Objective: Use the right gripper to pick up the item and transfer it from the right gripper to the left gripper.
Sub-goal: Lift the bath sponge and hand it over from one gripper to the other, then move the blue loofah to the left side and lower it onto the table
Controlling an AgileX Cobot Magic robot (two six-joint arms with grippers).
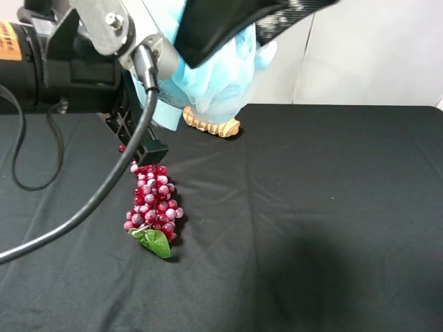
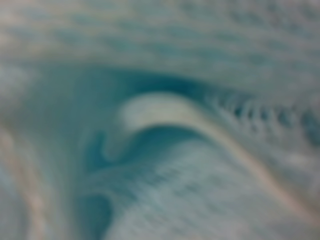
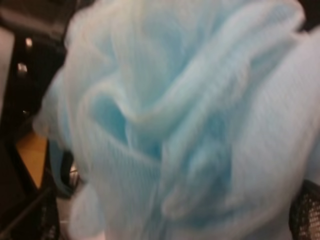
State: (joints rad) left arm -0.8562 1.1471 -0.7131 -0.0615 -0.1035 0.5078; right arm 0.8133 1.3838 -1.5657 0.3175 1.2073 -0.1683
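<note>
The light-blue mesh pouf [image 1: 211,83] hangs in the air above the back of the table, between the two arms. My right gripper [image 1: 225,31] comes in from the top and covers the pouf's upper part, and the pouf fills the right wrist view [image 3: 180,125]. My left gripper [image 1: 149,104] reaches in from the left, right against the pouf. Its fingers [image 1: 147,146] are nearly closed. The pouf's ruffles fill the left wrist view [image 2: 165,150], blurred. The left gripper's jaws are mostly hidden by mesh.
A dark-red grape bunch [image 1: 154,204] with a green leaf lies on the black tablecloth [image 1: 311,207] below the left gripper. A ribbed tan piece [image 1: 214,126] lies at the back under the pouf. A thick black cable [image 1: 83,211] hangs from the left arm.
</note>
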